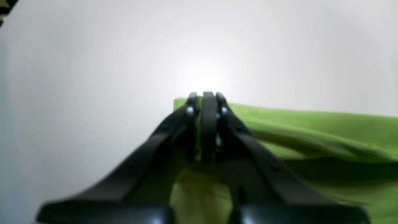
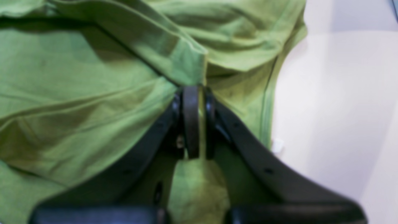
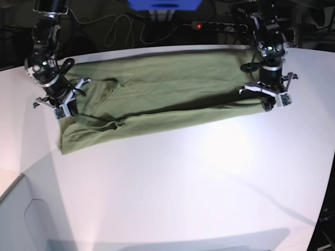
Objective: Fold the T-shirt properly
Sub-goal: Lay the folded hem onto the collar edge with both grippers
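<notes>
Base view: T-shirt (image 3: 157,99) spread long across white worktop (image 3: 199,178) between both arms. Left fingers (image 1: 207,102) pinch its edge; right fingers (image 2: 192,102) pinch fabric fold.

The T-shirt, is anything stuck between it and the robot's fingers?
No. Both grippers are already shut on the T-shirt: the left gripper pinches a corner of it, the right gripper a fold. Nothing else lies on the white table around it.
</notes>
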Controlling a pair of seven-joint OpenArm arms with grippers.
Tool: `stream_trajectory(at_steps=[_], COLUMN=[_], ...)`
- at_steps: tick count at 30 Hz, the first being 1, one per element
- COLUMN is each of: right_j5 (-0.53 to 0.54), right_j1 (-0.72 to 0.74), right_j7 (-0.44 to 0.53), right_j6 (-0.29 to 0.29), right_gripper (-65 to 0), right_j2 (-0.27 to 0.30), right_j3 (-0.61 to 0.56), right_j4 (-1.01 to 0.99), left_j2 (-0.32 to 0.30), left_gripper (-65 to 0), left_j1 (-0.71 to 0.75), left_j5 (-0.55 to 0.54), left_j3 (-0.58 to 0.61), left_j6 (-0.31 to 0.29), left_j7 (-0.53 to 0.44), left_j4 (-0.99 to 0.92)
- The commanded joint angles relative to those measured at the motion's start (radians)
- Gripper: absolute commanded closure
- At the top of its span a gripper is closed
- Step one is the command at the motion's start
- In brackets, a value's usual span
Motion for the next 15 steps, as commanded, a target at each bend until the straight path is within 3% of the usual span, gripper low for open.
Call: stream_trajectory(at_steps=[1,12,15], right_j5=[0.009,0.008,0.006], right_j1=[0.007,-0.06,-0.059], right_j7=[0.024,0.022,0.013], right_j6=[0.027,0.027,0.029], right_gripper=[-0.1,-1.6,-13.6], right_j2=[0.014,0.007,0.007], right_j3=[0.007,0.028,0.027], right_j4=[0.021,0.225,0.221], left_j2=[-0.007,-0.006,-0.006], left_gripper=[0.0,0.0,0.0], left_j1=[0.007,0.023,0.024], left_j5=[-0.004,-0.004,-0.004], left_j3=[-0.001,0.002,0.003], left_j6=[0.002,0.002,0.002], left_j7=[-0.024,-0.024,-0.024], left_j4=[0.019,-0.008,-0.005])
